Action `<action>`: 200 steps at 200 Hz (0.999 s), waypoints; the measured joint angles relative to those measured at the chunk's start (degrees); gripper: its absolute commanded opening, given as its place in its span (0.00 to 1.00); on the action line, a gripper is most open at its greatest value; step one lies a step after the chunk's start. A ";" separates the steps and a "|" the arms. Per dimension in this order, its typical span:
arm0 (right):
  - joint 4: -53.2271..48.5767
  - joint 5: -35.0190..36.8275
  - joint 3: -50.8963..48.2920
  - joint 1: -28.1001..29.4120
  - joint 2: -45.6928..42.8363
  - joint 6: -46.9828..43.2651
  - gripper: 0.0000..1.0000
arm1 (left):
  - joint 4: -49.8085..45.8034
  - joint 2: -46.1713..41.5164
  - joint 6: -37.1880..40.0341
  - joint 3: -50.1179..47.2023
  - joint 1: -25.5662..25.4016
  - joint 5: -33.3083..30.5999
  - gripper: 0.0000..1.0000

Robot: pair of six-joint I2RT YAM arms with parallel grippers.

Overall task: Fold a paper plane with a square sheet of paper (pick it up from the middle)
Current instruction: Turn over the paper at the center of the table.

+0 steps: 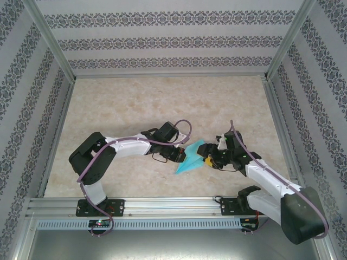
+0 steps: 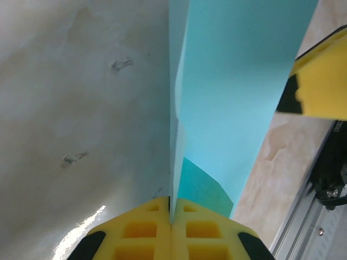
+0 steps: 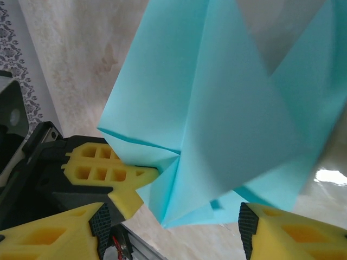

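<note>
Clamped shut with the left gripper (image 2: 171,211) on the pointed, folded light-cyan paper plane (image 2: 233,81), sticking straight out ahead; spread wide apart at the right gripper (image 3: 176,230), paper in between

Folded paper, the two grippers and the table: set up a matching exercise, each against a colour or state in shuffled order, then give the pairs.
Column one:
1. left gripper
2. right gripper
3. folded paper
4. table

Column two:
A. beige, marbled
B. open, straddling the paper's lower tip
C. light cyan
D. shut on the paper's edge

Pairs: 1-D, 2-B, 3-C, 4-A.
</note>
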 measured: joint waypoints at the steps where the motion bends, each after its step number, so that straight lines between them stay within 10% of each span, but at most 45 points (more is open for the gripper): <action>1: 0.13 0.04 0.00 0.09 0.09 0.11 0.66 | 0.02 0.00 0.00 0.00 0.00 0.02 0.04; 200: 15.39 5.40 -1.84 9.62 11.15 12.52 0.67 | 4.98 -0.39 -3.54 -3.30 1.27 1.86 0.04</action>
